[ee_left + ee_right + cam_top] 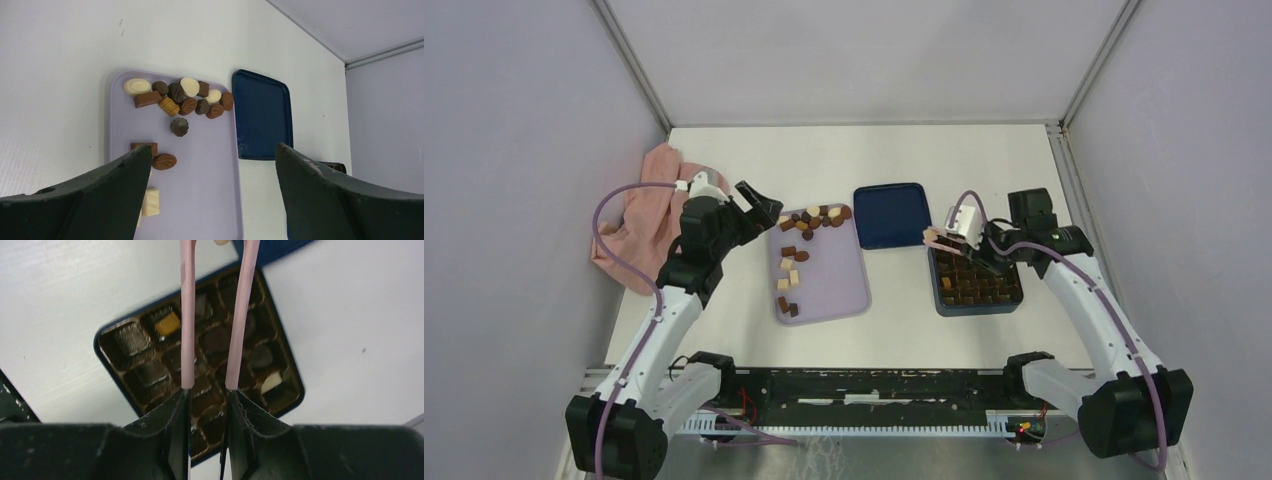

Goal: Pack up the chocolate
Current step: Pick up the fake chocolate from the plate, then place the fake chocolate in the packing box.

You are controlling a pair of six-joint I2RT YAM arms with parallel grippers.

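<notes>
Over the dark blue box with its brown grid of cells [132, 337], at the right of the white tabletop [984, 160], the right tool [208, 392] is clenched on a pair of slim pink tongs [187, 315]. Their tips reach past the box's far corner toward the flat dark blue lid [892, 213]. Something pale sits at those tips, likely a piece, though the frame edge cuts it off. Most of the small brown, dark and cream chocolate pieces [187, 105] lie on the flat lilac tray [215, 200], with a few already in cells. The step in hand looks like delivery: next the tips must centre above an empty cell, dip and ease apart. The right arm stretches up from its base, wrist turned leftward across the box. The left tool [759, 208] hangs released, jaws wide, above the tray's left edge, aimed at the pile.
</notes>
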